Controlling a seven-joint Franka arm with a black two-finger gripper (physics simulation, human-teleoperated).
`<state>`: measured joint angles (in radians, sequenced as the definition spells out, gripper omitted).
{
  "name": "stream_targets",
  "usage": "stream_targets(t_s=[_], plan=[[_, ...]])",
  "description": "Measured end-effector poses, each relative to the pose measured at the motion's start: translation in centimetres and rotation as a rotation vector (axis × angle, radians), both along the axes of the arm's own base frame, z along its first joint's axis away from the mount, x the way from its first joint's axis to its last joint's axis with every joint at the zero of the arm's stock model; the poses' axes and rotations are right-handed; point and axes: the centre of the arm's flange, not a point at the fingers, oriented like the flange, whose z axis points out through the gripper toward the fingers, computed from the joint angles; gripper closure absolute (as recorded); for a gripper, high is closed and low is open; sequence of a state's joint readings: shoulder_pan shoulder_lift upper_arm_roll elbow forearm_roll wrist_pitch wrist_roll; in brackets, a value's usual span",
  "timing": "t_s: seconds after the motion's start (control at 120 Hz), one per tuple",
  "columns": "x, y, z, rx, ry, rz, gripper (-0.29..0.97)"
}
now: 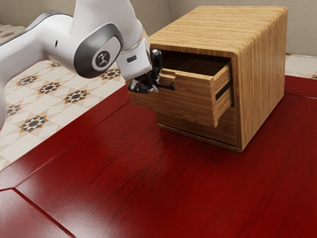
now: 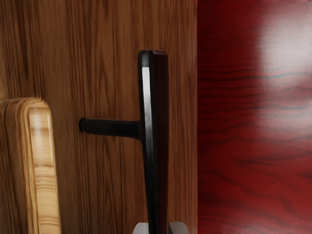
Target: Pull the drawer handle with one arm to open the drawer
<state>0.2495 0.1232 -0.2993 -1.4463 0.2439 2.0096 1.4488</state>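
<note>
One white robot arm (image 1: 59,44) comes in from the exterior view's upper left and ends in one black two-finger gripper (image 1: 153,85) at the front of one light wooden drawer (image 1: 188,99). That drawer is the upper one of one box-shaped wooden cabinet (image 1: 257,74). It stands pulled partway out, so its dark inside shows behind its front board. Below it a second wooden front panel (image 1: 203,130) sits flush in the cabinet.

The drawer carries one black bar handle (image 1: 168,88), which sticks out of the front board toward the exterior view's left, right at the gripper. In the wrist view the black bar handle (image 2: 155,146) runs as one long straight bar, joined to the drawer front (image 2: 97,58) by one short black post (image 2: 109,127). Two grey fingertips (image 2: 140,228) show at the bar's near end, one on each side. Both press against it, so the jaws are clamped on the handle.

The cabinet rests on one dark red wooden table (image 1: 148,188), beside a patterned tile floor (image 1: 49,99)
</note>
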Motion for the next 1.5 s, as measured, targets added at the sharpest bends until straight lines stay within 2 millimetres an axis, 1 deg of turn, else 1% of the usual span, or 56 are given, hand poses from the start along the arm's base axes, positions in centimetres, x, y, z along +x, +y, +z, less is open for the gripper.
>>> stream_targets(t_s=[0.083,0.167,0.383,0.508,0.592,0.658,0.717,0.775,0.833,0.892,1.075,1.192,1.292,1.4,1.5], plan=[[-0.5,-0.9,0.2,0.003,-0.002,-0.010,0.74],[-0.9,-1.4,0.4,0.004,-0.003,-0.013,0.69],[-1.9,-1.1,1.2,0.010,-0.012,0.004,0.62],[-1.0,-0.6,-0.1,0.002,0.004,0.011,0.60],[-1.4,-0.1,0.1,0.005,0.000,0.023,0.60],[-1.7,-0.1,-0.1,0.007,0.003,0.027,0.59],[-1.5,-0.1,-0.6,0.005,0.010,0.028,0.59],[-1.4,0.0,-0.9,0.004,0.011,0.030,0.62],[-1.5,0.0,-1.0,0.006,0.011,0.032,0.61],[-1.7,-0.1,-0.9,0.008,0.009,0.034,0.64],[-3.4,-0.3,-0.2,0.017,0.003,0.045,0.69],[-4.4,-0.5,0.0,0.023,0.001,0.052,0.64],[-5.5,-0.6,0.3,0.030,-0.001,0.060,0.64],[-6.5,0.0,0.6,0.036,-0.005,0.082,0.61],[-7.4,0.0,1.0,0.041,-0.010,0.091,0.60]])
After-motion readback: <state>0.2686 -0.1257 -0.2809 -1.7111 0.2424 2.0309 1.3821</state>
